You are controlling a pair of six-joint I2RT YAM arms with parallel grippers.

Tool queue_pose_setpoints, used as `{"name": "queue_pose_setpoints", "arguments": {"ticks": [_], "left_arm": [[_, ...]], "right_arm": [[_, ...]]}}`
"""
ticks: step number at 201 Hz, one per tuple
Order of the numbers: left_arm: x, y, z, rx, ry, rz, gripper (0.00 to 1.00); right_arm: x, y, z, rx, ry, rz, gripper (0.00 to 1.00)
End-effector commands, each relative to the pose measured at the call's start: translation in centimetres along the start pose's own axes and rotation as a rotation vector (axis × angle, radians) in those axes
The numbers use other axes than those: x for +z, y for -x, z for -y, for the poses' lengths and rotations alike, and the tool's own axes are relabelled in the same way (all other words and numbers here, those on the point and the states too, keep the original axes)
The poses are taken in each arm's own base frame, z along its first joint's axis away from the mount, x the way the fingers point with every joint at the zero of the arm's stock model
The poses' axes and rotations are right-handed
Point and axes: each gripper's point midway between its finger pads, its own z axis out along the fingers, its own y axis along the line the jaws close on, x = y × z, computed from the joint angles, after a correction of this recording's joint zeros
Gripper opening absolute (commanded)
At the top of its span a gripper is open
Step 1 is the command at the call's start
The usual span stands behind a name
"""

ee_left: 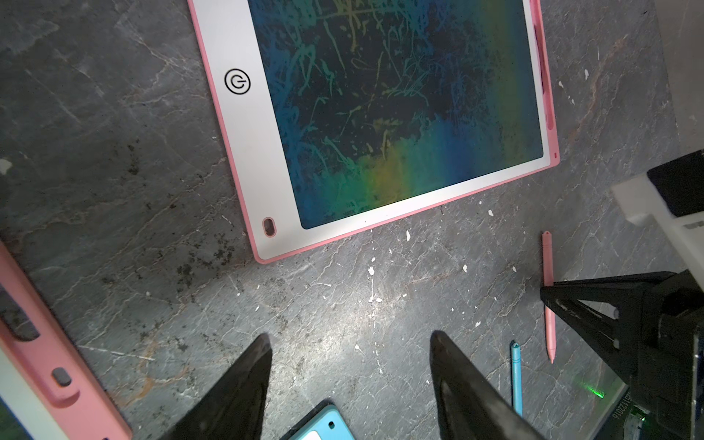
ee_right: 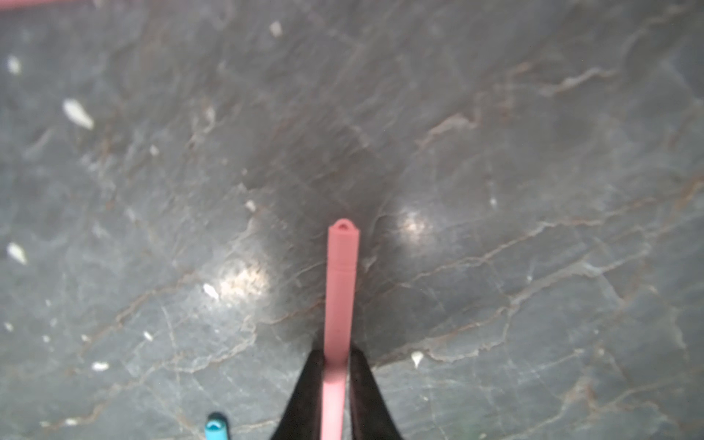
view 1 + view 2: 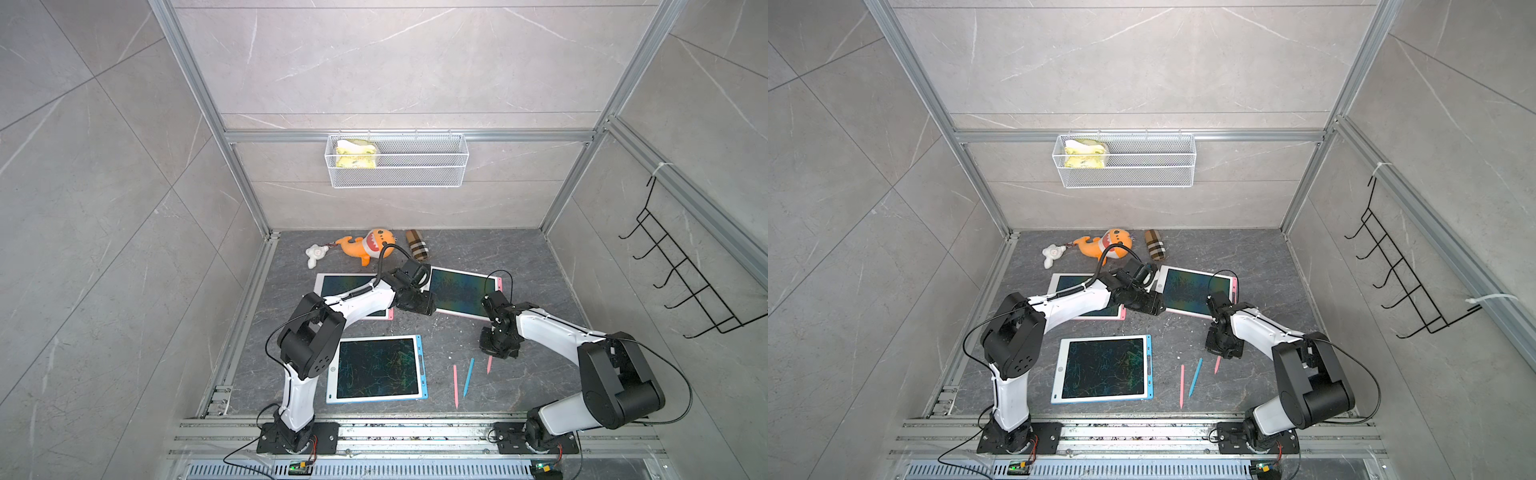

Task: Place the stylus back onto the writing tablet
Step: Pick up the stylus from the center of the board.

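A slim pink plastic stylus (image 2: 341, 274) is pinched by the right gripper (image 2: 337, 350), low over the dark marbled surface (image 3: 519, 257), on the right-arm side of the blue-framed writing tablet (image 3: 376, 369); whether it is lifted cannot be told. Between it and that tablet a blue stylus (image 3: 468, 376) and a second pink stylus (image 3: 455, 386) are laid. Beyond that tablet a pink-framed writing tablet (image 3: 461, 293) is seen and another pink-framed tablet (image 3: 332, 286) is partly covered by the left arm (image 3: 361, 301); the left gripper (image 1: 350, 337) is held spread above their gap.

Top views high, looking down on whole scene; wrist views close, sharing pink stylus (image 2: 339, 289).
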Motion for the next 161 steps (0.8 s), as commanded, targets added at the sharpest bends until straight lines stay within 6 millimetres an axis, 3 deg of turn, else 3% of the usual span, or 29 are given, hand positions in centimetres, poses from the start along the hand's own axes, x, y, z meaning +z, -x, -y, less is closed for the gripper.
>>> {"name": "queue_pose_setpoints", "arguments": {"ticks": [1, 38, 108, 161], "left_arm": [[-0.7, 0.5, 0.5, 0.011, -0.019, 0.013, 0.67], [-0.9, 0.6, 0.5, 0.009, -0.017, 0.013, 0.67], [-0.4, 0.8, 0.4, 0.002, -0.011, 0.01, 0.66], [-0.3, 1.2, 0.0, -0.017, 0.008, 0.018, 0.66]], "right_arm": [[1.7, -0.1, 0.7, -0.003, -0.036, -0.016, 0.01], [1.5, -0.1, 0.7, -0.008, -0.038, -0.017, 0.0], [-1.6, 1.4, 0.7, -0.026, -0.05, 0.046, 0.0], [-5.7, 3.7, -0.1, -0.054, -0.015, 0.15, 0.0]]}}
